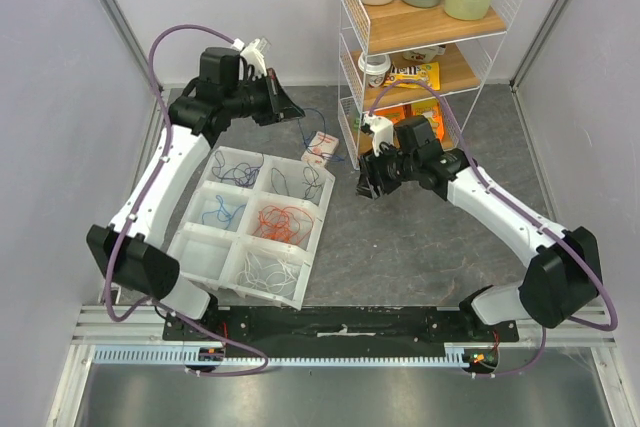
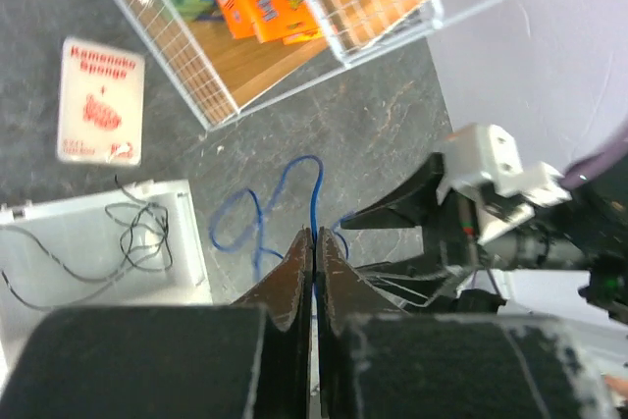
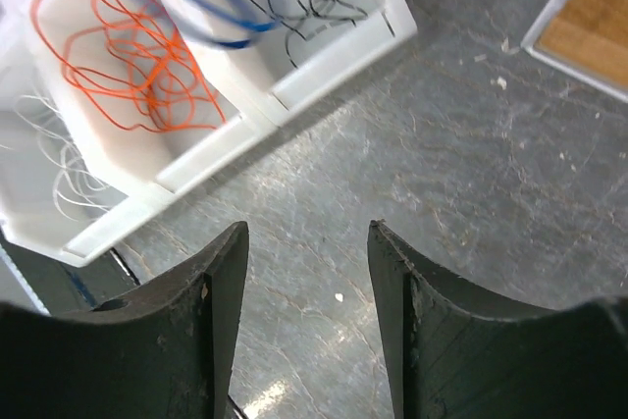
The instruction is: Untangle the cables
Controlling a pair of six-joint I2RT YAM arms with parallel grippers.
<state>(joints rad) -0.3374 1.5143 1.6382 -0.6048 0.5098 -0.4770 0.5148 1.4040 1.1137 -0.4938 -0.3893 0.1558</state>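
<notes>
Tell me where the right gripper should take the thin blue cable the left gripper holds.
Probably its free loop beyond the shut left gripper, coming sideways with the open right gripper across one strand: there the thin blue cable lies clear of the white plastic tray.

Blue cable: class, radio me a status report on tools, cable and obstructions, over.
Left tool shut on blue cable. Right tool open, empty. Sponge packet and wire rack close by.
</notes>
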